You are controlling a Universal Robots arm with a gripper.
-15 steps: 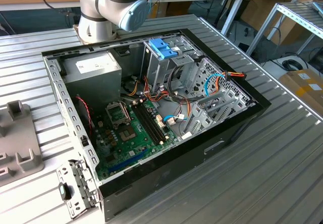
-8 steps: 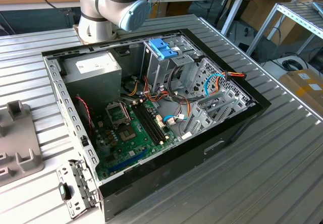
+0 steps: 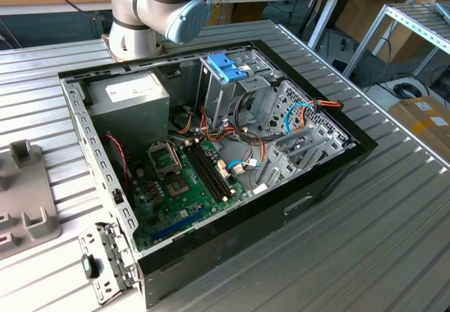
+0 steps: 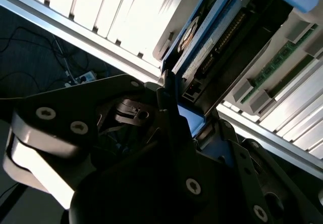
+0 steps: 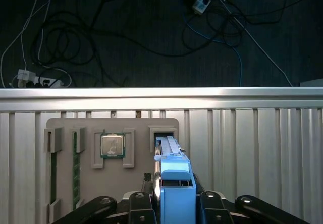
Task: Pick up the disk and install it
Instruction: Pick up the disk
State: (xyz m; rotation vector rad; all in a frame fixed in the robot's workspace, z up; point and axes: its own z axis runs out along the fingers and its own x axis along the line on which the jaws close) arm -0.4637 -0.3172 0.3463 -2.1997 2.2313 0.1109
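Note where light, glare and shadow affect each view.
Exterior view: even light, computer case readable inside. Second wrist view: table glares white, pincer in deep shadow. First wrist view: floor dark, bright band on the table's edge, disk well lit.

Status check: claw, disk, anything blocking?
Claw shut on the disk. Disk on edge, far end at the grey holder slot. Beside it a processor chip, not touching.

Claw (image 4: pixel 193 110) grips disk (image 4: pixel 212 47) edge-on by blue carrier; ribbed table (image 4: pixel 101 7) in bkgd.
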